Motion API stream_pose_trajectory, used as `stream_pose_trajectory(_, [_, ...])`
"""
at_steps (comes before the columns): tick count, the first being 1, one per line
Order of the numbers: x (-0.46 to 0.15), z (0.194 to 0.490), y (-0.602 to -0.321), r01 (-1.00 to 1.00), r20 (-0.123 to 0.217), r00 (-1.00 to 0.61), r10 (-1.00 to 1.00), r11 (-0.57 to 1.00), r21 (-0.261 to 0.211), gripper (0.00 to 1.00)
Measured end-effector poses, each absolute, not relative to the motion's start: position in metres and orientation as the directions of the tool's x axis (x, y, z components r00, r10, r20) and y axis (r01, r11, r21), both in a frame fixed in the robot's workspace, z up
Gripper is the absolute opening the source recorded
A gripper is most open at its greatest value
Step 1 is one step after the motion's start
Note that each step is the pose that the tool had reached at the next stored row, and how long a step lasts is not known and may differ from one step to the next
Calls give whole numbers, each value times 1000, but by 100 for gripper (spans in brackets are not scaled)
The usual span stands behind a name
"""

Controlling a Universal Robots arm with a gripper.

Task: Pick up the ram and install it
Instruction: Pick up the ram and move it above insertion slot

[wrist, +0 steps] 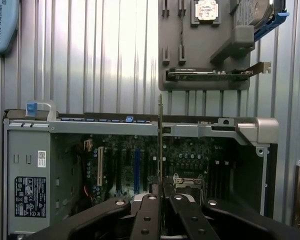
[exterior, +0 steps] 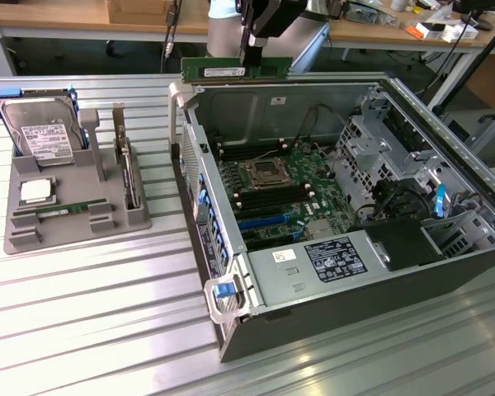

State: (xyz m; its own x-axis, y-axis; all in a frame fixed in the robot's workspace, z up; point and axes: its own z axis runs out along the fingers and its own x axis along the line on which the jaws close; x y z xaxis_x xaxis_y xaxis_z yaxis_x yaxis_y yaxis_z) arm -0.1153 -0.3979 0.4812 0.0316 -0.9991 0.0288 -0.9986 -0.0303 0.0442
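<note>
We see the gripper (exterior: 252,56) squeezed tight on the ram (exterior: 231,71), holding the long green stick level in the air above the open computer case (exterior: 355,313). We think it grips the top edge so the bottom edge is free to meet the board (exterior: 301,161) inside.
</note>
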Motion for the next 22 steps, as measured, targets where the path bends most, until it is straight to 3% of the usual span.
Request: stream_pose_trajectory(22, [-89,478,-398,-999,40,32,-999,-30,45,12])
